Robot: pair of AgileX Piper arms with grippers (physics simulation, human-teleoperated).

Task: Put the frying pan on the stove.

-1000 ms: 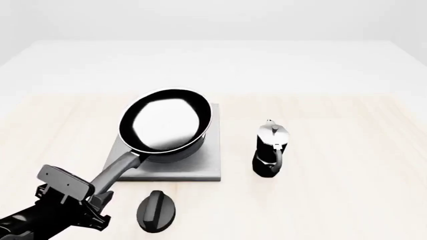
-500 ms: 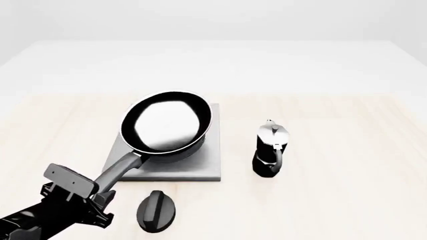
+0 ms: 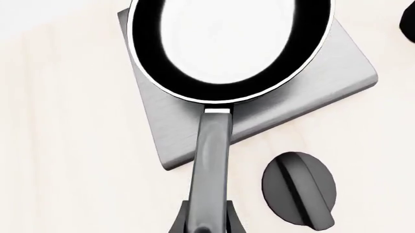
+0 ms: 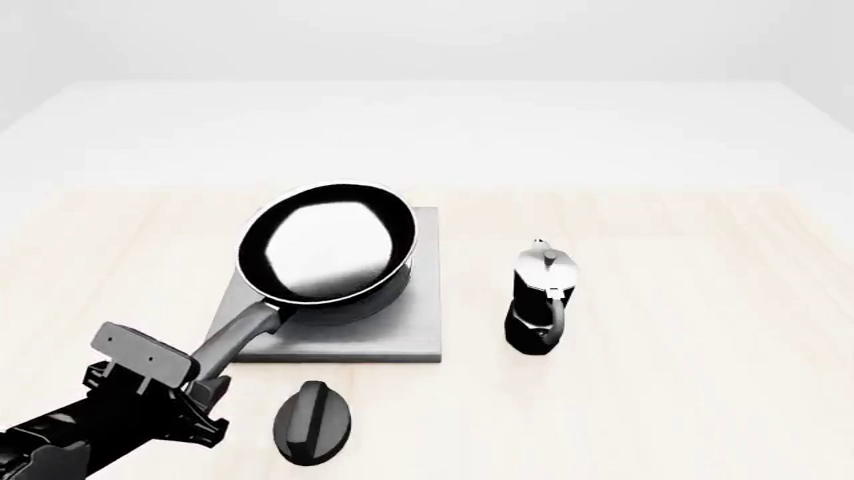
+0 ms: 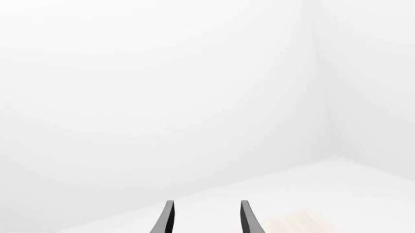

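The frying pan point(image 4: 327, 245) is black with a pale glossy inside and sits over the left part of the grey stove point(image 4: 387, 335). Its bowl reaches a little past the slab's far-left corner. I cannot tell whether it rests on the slab or hangs just above it. The long grey handle point(image 4: 240, 335) points toward me and to the left. My left gripper point(image 4: 200, 382) is shut on the handle's end. The left wrist view shows the pan point(image 3: 227, 39), the handle point(image 3: 211, 165) running into the gripper point(image 3: 206, 225), and the stove point(image 3: 311, 92). My right gripper point(image 5: 205, 218) is open, empty and off the table.
A black oval knob point(image 4: 314, 422) lies on the table just in front of the stove, right of my left gripper; it also shows in the left wrist view point(image 3: 300, 189). A black-and-silver moka pot point(image 4: 543, 297) stands upright to the right of the stove.
The pan has sunk and shifted slightly left over the stove. My left gripper has moved a little lower with the handle. The right arm has not moved.
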